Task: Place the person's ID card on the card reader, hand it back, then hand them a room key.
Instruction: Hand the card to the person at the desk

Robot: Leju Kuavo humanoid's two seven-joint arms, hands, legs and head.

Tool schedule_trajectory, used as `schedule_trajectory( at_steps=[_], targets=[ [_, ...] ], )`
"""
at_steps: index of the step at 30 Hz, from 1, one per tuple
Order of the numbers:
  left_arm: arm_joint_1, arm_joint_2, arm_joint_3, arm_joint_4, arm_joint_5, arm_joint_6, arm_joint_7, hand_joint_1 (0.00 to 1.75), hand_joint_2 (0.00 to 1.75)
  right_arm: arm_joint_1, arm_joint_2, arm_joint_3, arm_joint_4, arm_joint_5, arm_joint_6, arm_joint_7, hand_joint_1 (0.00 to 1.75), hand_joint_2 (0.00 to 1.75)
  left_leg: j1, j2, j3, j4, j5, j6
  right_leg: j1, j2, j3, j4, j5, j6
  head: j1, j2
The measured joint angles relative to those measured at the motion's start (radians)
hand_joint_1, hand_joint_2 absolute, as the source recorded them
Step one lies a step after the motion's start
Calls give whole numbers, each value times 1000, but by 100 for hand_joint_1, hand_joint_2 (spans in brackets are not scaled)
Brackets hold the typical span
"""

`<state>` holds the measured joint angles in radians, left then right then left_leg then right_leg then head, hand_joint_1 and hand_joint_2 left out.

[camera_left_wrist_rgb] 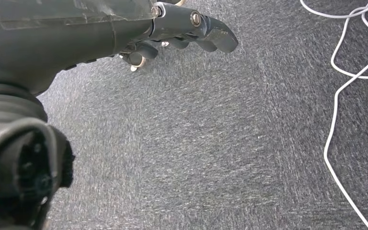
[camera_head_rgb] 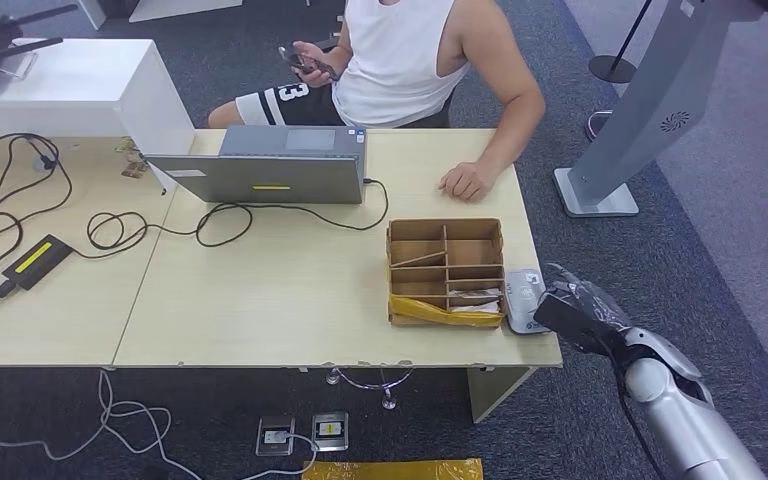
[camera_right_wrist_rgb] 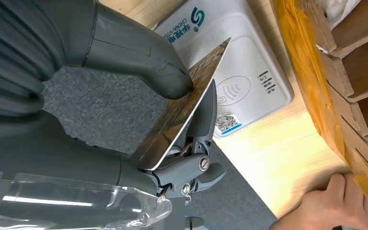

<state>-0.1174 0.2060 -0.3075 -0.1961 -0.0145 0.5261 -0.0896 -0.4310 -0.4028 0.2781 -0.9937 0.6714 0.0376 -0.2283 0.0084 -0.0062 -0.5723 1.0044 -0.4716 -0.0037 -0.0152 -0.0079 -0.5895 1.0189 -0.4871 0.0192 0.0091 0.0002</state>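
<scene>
The fingers (camera_right_wrist_rgb: 206, 112) of the right hand (camera_right_wrist_rgb: 172, 96) are closed on the card (camera_right_wrist_rgb: 182, 112), which is pinched flat between the thick thumb on one face and the darker fingers on the other. The card is tilted, and its far corner overlaps the white reader (camera_right_wrist_rgb: 242, 76); whether it touches the reader cannot be told. In the head view the right hand (camera_head_rgb: 580, 305) sits just off the counter's right edge, beside the reader (camera_head_rgb: 523, 298).

The left hand (camera_left_wrist_rgb: 182, 36) hangs over the carpet (camera_left_wrist_rgb: 211, 143) with its fingers (camera_left_wrist_rgb: 215, 36) open and nothing in them.

One reader lies at the near right corner of the counter (camera_head_rgb: 280, 310), just to the right of one cardboard box (camera_head_rgb: 446, 270) that is split into compartments and taped yellow along its near edge; something white lies in its near right compartment. One laptop (camera_head_rgb: 270, 170) stands at the far side, a black cable (camera_head_rgb: 220, 225) looping from it to one power brick (camera_head_rgb: 37, 260) with a yellow label on the left.

One person (camera_head_rgb: 400, 60) sits across the counter, one hand (camera_head_rgb: 468, 181) resting on the wood, the other holding a phone (camera_head_rgb: 305, 62). The counter is pale wood and the floor is grey carpet. A white cable (camera_left_wrist_rgb: 345, 76) trails over it, and a grey kiosk stand (camera_head_rgb: 640, 110) stands to the right.
</scene>
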Motion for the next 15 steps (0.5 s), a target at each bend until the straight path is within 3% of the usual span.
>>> schedule_trajectory(
  at_steps=[15],
  targets=[
    [0,-3,-3,0,-6,0,0,0,0,-1,14,0,31,2,-24,-17,175,175,0,3,1,0,0,0,0,3,1,0,0,0,0,0]
  ],
)
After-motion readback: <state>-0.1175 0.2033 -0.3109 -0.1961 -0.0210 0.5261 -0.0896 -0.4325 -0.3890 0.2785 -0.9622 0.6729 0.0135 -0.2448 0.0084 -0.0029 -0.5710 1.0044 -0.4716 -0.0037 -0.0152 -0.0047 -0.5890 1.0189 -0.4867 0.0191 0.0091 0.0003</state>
